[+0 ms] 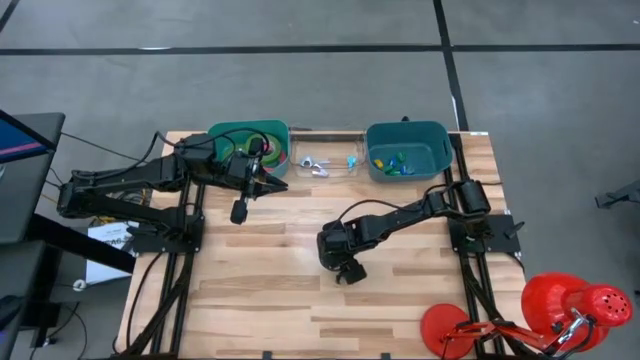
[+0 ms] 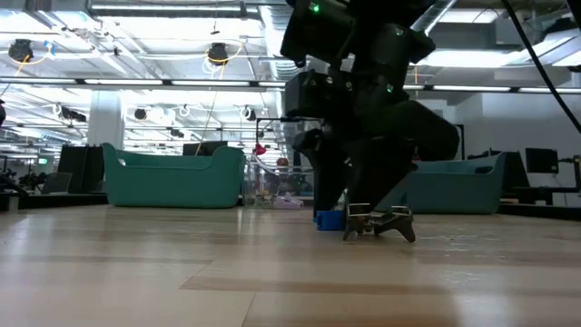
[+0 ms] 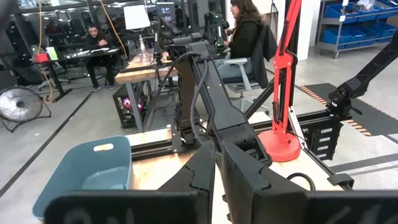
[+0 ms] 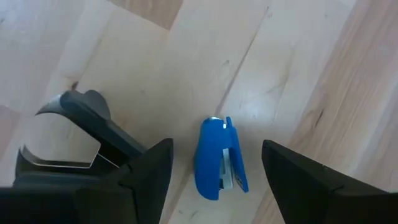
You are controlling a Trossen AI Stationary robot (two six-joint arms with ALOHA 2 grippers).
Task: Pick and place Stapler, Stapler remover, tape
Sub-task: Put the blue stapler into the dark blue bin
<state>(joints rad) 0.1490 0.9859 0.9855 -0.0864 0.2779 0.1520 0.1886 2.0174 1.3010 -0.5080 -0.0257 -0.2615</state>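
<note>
- The right tool [image 4: 214, 165] hangs low over the middle of the light wooden tabletop [image 1: 400, 300], its fingers spread wide on either side of a small blue plastic stapler [image 4: 219, 158] that lies flat between them, untouched.
- A dark metal staple remover with curved jaws [image 4: 68, 134] rests on the tabletop just beside that stapler; the low view shows it [image 2: 379, 222] next to the blue stapler [image 2: 330, 219].
- The left tool [image 1: 262, 170] is held well above the rim of the green plastic bin [image 1: 225, 135] at the tabletop's far left, its fingers closed together with nothing between them.
- Tape rolls [image 1: 272, 155] lie inside that green bin.
- A teal plastic bin [image 1: 432, 135] stands at the far right.
</note>
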